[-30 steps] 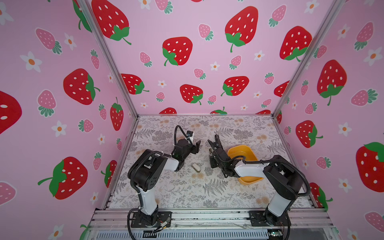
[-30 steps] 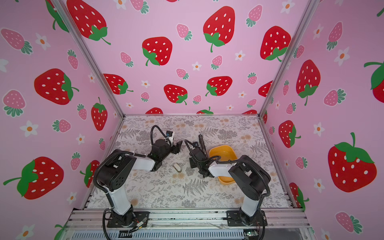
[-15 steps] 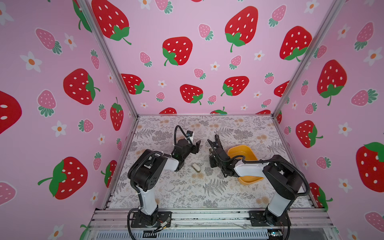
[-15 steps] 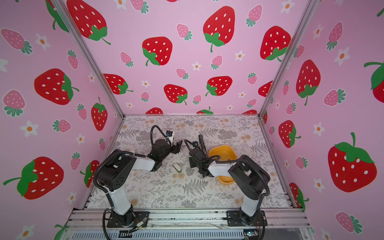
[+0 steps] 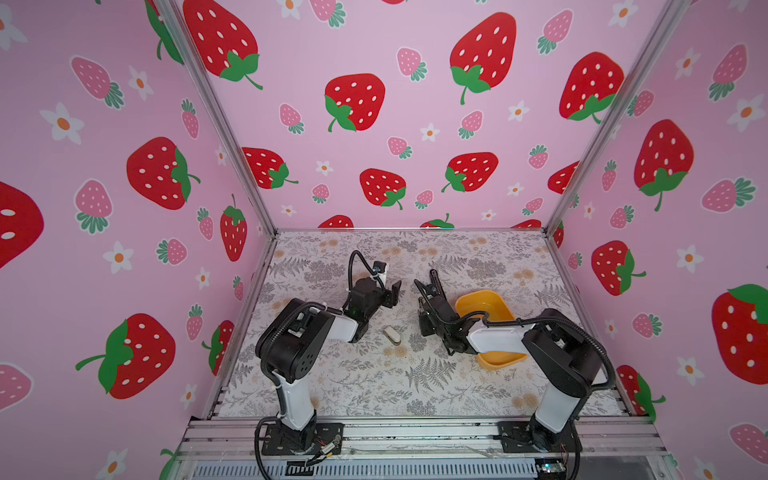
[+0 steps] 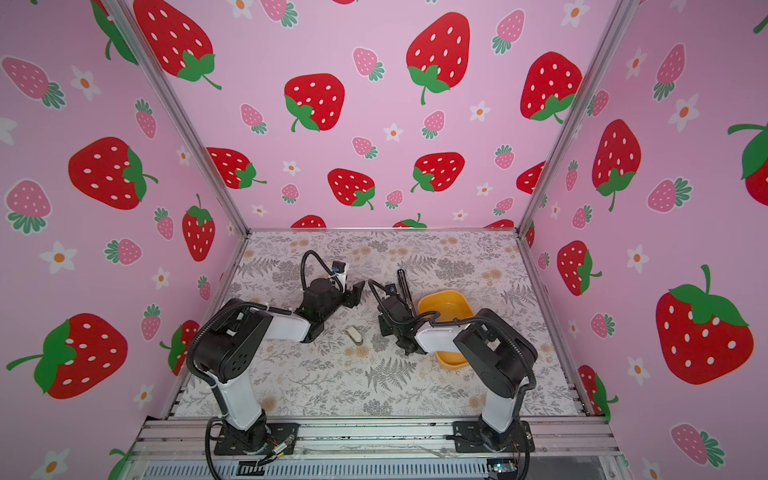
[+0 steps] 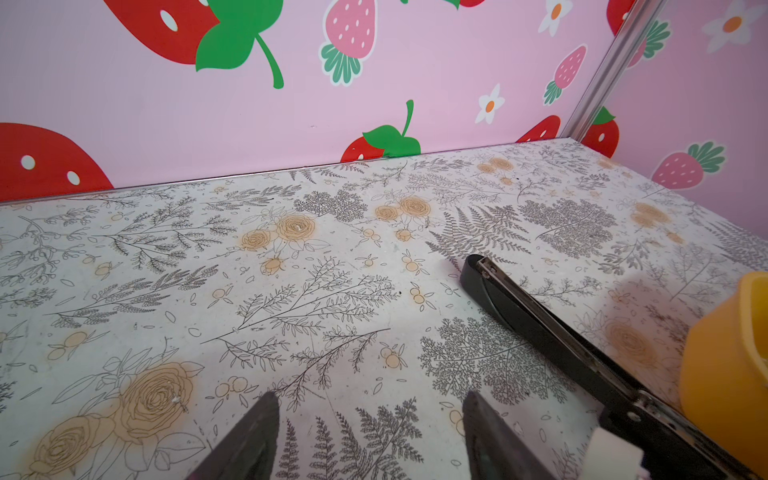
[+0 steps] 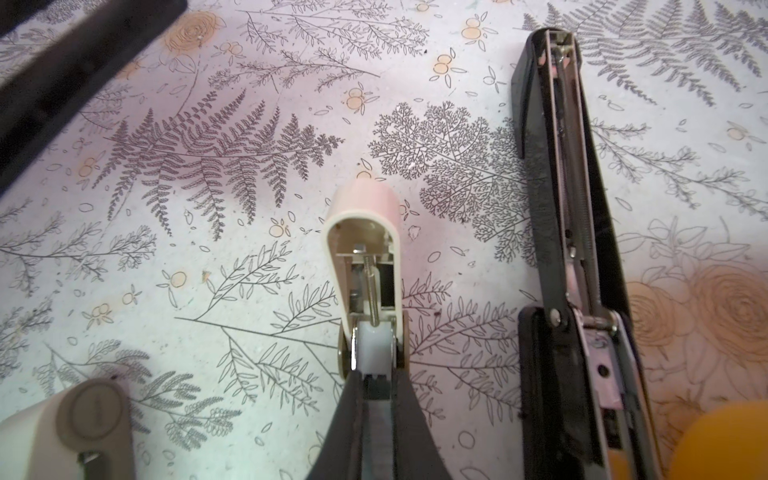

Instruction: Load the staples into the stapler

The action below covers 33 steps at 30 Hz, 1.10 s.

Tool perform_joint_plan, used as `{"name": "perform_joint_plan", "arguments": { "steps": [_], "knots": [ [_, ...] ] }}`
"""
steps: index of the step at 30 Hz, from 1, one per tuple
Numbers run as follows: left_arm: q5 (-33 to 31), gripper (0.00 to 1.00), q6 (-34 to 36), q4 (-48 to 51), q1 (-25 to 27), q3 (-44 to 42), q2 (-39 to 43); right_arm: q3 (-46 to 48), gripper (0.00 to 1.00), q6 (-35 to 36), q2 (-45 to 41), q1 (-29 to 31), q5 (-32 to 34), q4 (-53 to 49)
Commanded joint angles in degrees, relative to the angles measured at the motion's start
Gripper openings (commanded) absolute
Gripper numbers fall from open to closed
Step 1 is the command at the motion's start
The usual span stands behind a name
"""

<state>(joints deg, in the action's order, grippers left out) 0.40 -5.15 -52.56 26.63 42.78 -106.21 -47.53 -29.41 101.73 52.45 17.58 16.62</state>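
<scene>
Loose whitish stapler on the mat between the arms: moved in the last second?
No. In a top view the loose whitish stapler lies where it did, at the same gap from the yellow bin.

Pink walls printed with red and pale strawberries and white flowers close in the left (image 5: 83, 257), far (image 5: 415, 54) and right (image 5: 702, 104) sides. Silver metal posts (image 5: 227, 137) mark the far corners. The desk (image 5: 374, 386) wears pale covering with grey ferns and tan roses. An aluminium rail (image 5: 415, 434) edges its near side.
</scene>
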Motion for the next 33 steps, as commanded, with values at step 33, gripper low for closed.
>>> {"name": "perform_joint_plan", "arguments": {
  "steps": [33],
  "knots": [
    [-0.76,0.71,0.49,-2.72,0.01,-0.69,1.27,-1.78,0.08,-1.18,-0.43,0.31,-0.31,0.87]
  ]
}}
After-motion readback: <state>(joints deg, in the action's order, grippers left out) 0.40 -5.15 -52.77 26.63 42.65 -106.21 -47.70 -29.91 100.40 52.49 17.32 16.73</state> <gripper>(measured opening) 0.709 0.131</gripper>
